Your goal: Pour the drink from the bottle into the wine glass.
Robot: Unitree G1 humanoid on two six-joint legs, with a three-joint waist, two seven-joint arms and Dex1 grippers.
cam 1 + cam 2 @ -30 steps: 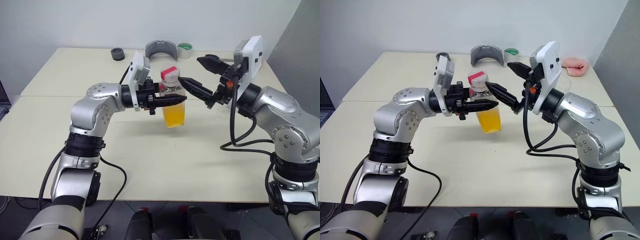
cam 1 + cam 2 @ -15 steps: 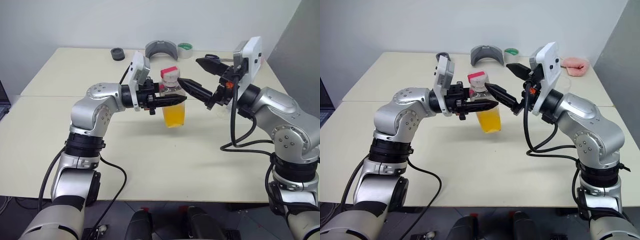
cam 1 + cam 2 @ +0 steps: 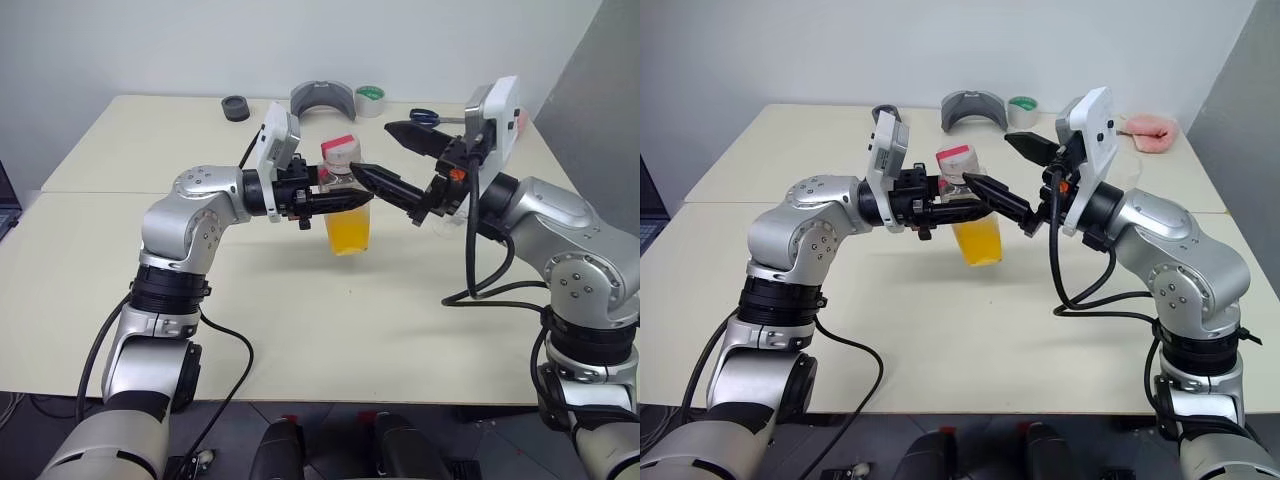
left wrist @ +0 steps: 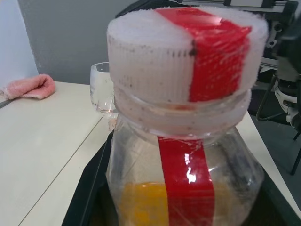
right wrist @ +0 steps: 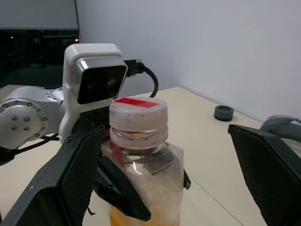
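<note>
The bottle [image 3: 347, 205] hangs upright above the table, a clear plastic bottle with a red stripe and a red and white cap [image 3: 339, 147]. My left gripper [image 3: 356, 199] is shut on its shoulder from the left. The orange drink [image 3: 349, 232] fills its lower part. My right gripper [image 3: 374, 150] is open, one finger in front of the bottle's neck and the other behind and above the cap, not touching. In the right wrist view the fingers [image 5: 70, 188] stand wide on either side of the cap [image 5: 138, 117]. The wine glass [image 4: 104, 94] stands on the table behind the bottle, toward the right arm.
At the table's [image 3: 300, 320] far edge lie a black round lid [image 3: 236, 107], a grey curved piece [image 3: 322, 100], a green tape roll [image 3: 371, 98] and blue-handled scissors [image 3: 425, 115]. A pink cloth [image 3: 1150, 128] lies at the far right.
My right gripper's fingers have edged a little closer to the bottle's cap, with a slight roll of the wrist. The left gripper and bottle have kept still.
</note>
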